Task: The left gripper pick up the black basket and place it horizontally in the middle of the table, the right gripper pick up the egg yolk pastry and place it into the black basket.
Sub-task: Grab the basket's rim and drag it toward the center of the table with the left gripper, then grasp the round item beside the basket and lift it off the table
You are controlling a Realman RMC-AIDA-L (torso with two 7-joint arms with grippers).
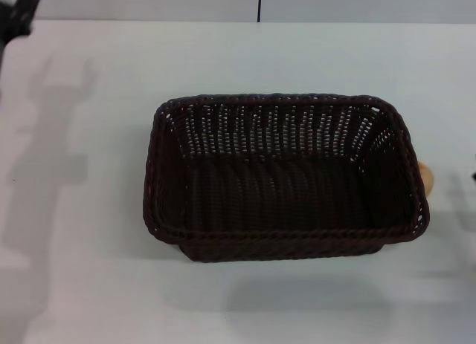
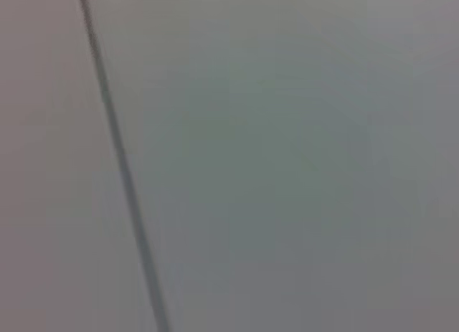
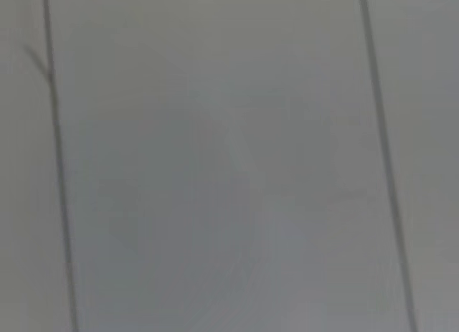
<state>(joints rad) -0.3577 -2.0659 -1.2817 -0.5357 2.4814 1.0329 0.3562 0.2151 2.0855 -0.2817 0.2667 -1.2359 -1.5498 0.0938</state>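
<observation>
Head view alone shows black basket (image 1: 282, 180) hiding egg yolk pastry (image 1: 426, 178).

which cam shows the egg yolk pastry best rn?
Head view, and only barely: the egg yolk pastry peeks out as a pale orange sliver behind the black basket at its right end, mostly hidden by the rim. Both wrist views show only blank grey surface with thin dark lines, no pastry.
</observation>
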